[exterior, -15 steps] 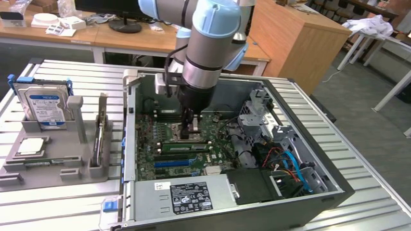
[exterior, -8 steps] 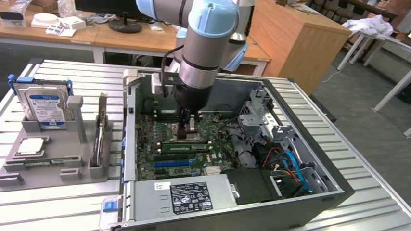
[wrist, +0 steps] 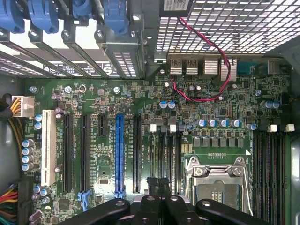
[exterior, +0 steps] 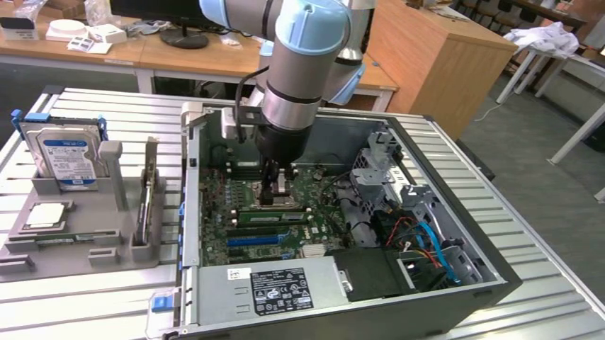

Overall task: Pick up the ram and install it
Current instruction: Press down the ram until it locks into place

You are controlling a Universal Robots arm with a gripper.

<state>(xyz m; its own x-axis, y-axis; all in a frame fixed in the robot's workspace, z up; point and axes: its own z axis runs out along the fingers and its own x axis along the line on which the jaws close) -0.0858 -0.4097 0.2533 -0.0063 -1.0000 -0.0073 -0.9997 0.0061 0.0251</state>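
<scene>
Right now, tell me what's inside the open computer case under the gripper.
Inside the case: a green motherboard, its blue slot, the metal processor socket, a power supply and coloured cables. The shut gripper hangs above the board, covering what lies directly beneath it.

**Non-task items in view**

Open PC case (exterior: 492, 283) sat on the slatted metal surface (exterior: 95, 312), motherboard (wrist: 140, 98) exposed, blue slot (wrist: 119, 154) and empty CPU socket (wrist: 215, 187) visible. Grey tray (exterior: 85, 248) beside the case held a blue-labelled hard drive (exterior: 66, 156) upright and a square silver processor chip (exterior: 47, 216).
</scene>
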